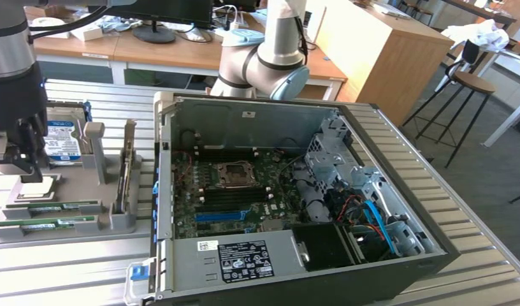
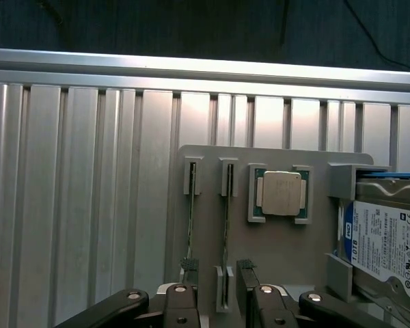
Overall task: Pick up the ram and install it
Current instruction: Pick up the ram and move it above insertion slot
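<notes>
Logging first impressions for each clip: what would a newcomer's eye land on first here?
The open computer case, its motherboard exposed, dominates the middle of the exterior view. To the exterior view's left, the pincer hangs over a grey holder carrying two green ram sticks, a processor chip and a blue-labelled hard drive.

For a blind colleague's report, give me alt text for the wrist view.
Open gripper hovers over two RAM sticks standing on edge in a grey holder, beside a CPU and a blue-labelled hard drive, on a ribbed metal table.
</notes>
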`<state>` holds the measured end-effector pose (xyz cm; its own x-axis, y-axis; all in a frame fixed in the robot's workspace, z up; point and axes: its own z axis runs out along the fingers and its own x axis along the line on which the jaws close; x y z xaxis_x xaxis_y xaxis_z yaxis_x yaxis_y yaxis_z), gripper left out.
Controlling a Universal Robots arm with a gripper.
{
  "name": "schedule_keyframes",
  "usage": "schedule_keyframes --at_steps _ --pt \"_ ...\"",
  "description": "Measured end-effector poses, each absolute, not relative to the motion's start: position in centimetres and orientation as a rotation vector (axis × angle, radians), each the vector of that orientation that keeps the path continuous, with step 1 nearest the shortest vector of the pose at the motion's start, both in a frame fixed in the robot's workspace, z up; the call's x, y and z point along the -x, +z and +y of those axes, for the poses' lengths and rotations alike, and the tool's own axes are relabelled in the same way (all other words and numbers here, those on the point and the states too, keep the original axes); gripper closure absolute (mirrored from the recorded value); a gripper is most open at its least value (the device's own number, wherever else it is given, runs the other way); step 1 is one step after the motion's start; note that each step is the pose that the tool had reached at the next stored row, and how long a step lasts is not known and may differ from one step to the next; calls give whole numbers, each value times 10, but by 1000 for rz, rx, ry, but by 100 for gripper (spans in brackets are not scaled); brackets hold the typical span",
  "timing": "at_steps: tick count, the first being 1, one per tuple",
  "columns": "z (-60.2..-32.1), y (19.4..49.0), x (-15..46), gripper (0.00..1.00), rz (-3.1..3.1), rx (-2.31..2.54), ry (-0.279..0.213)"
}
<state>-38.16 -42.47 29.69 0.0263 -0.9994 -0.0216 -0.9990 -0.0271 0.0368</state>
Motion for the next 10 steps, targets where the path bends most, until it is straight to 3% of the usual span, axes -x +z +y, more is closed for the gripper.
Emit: schedule_keyframes --at_steps 10 --pt "-425 287 382 64 -2183 -2242 -65"
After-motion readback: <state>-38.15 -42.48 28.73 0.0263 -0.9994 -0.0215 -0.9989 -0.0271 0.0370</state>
